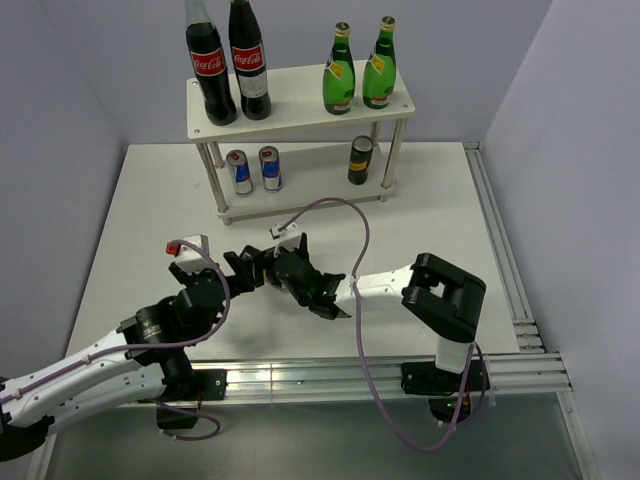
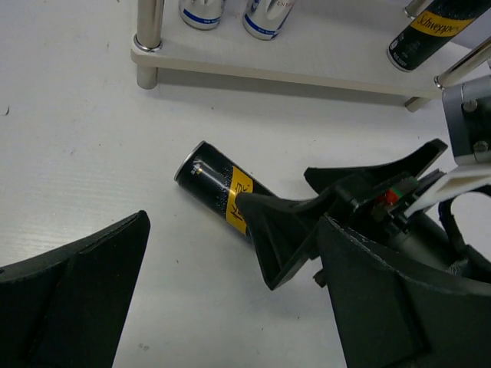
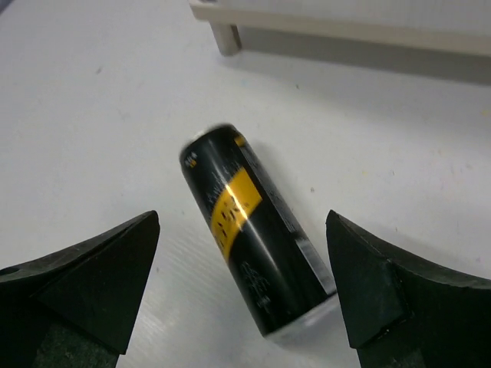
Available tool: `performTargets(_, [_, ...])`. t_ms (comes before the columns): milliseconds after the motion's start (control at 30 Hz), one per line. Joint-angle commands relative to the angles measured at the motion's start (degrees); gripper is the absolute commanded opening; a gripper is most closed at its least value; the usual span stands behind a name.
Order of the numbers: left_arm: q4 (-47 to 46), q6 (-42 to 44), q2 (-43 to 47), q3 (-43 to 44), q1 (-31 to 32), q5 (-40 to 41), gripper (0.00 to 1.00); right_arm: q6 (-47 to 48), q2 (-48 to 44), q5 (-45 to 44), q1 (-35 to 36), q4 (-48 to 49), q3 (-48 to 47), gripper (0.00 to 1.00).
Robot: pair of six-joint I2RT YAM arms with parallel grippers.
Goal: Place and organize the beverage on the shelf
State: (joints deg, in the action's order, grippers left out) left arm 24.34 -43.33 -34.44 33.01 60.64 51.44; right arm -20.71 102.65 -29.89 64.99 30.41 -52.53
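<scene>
A dark can with a yellow label [image 3: 253,245] lies on its side on the white table, in front of the shelf [image 1: 300,92]. My right gripper [image 3: 242,222] is open and is above and short of this can, without touching it. My left gripper [image 2: 230,268] is open and empty, just left of the right gripper's fingers [image 2: 268,238], with the can [image 2: 219,186] ahead of it. The shelf's top board carries two green bottles [image 1: 340,72]. Its lower board holds two blue-and-silver cans [image 1: 239,172] and a second dark can [image 1: 360,160]. In the top view both grippers [image 1: 240,268] [image 1: 280,262] meet and hide the lying can.
Two tall cola bottles [image 1: 212,75] stand on the left of the shelf's top board. A purple cable [image 1: 365,240] loops over the right arm. Walls close in the table at the back and sides, and a rail [image 1: 500,250] runs along its right edge.
</scene>
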Motion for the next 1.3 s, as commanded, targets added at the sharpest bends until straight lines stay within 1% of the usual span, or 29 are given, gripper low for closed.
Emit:
performTargets(0, [-1.8, 0.5, 1.1, -0.5, 0.3, -0.2, 0.99, 2.9, 1.5, 4.0, 0.0, -2.8, -6.2, 0.96])
performTargets(100, [-1.7, 0.4, 2.2, -0.7, 0.3, 0.1, 0.98, 4.1, 3.5, 6.1, 0.0, -5.9, -9.9, 0.97])
performTargets(200, [-1.6, 0.2, 3.4, -0.8, 0.3, 0.0, 0.98, 5.4, 7.5, 8.4, -0.2, -9.2, -13.8, 0.97])
performTargets(333, [-1.8, 0.3, 5.3, -1.5, 0.3, -0.1, 0.98, 5.0, 11.4, 11.5, -1.7, -12.7, -17.2, 0.97])
performTargets(567, [-1.9, 0.4, 7.8, -2.1, 0.4, -0.5, 0.98, 6.9, 13.6, 10.6, -3.2, -14.4, -16.0, 0.97])
performTargets(767, [-1.9, 0.4, 8.9, -2.3, 0.5, -0.6, 0.98, 8.1, 15.7, 10.6, -5.8, -17.1, -17.0, 0.97])
performTargets(967, [-1.8, 0.3, 9.9, -2.4, 0.6, -0.4, 0.98, 8.1, 16.3, 11.3, -6.3, -19.1, -16.9, 0.96])
performTargets(1067, [-1.7, 0.2, 10.4, -2.5, 0.6, -0.4, 0.97, 7.2, 16.0, 12.0, -6.2, -19.3, -16.0, 0.92])
performTargets(1167, [-1.8, 0.3, 10.6, -2.6, 0.6, -0.4, 0.97, 6.6, 15.3, 13.4, -6.2, -19.3, -15.4, 0.65])
performTargets(1200, [-1.8, 0.3, 10.6, -2.6, 0.6, -0.3, 0.97, 6.5, 15.3, 13.9, -6.2, -19.5, -15.5, 0.46])
performTargets(1233, [-1.8, 0.3, 10.6, -2.7, 0.6, -0.4, 0.97, 6.6, 15.3, 14.4, -6.2, -20.0, -15.7, 0.34])
performTargets(1267, [-1.9, 0.4, 10.6, -2.7, 0.6, -0.3, 0.97, 6.6, 15.4, 15.1, -6.1, -20.4, -16.1, 0.14])
